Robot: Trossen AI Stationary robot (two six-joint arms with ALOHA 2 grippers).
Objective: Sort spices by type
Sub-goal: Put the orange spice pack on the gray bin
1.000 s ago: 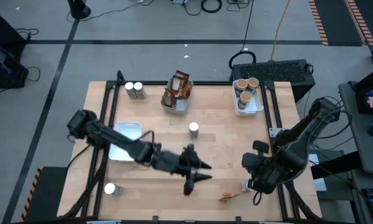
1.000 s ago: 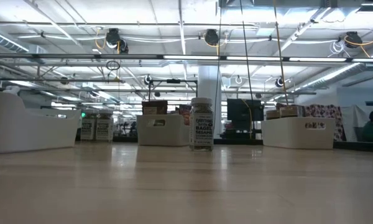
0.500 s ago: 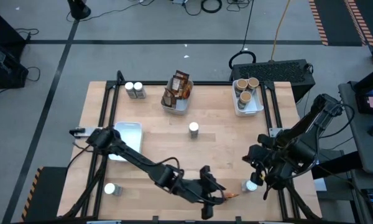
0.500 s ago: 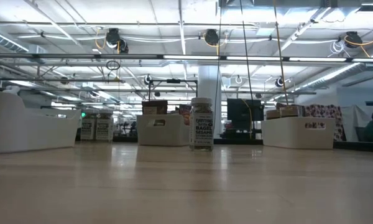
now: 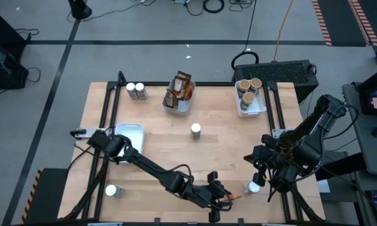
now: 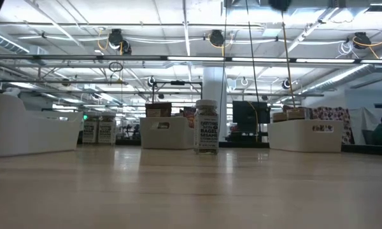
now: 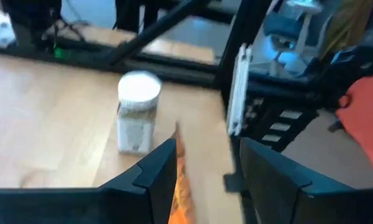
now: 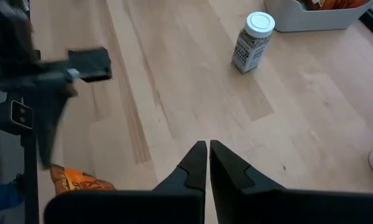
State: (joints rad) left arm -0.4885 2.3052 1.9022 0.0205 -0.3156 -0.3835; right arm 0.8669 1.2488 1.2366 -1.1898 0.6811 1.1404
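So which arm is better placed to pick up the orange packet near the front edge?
The left. Its gripper is near the orange packet, jaws part open above the table, while the right gripper is shut and sits further away.

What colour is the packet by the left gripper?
Orange; the packet shows best in the right wrist view.

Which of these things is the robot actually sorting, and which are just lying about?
Sorting:
white-capped jars, including a lone jar
tan-topped tubs
brown packets
orange packet, near the left gripper

Lying about:
white trays
keyboard
floor cables
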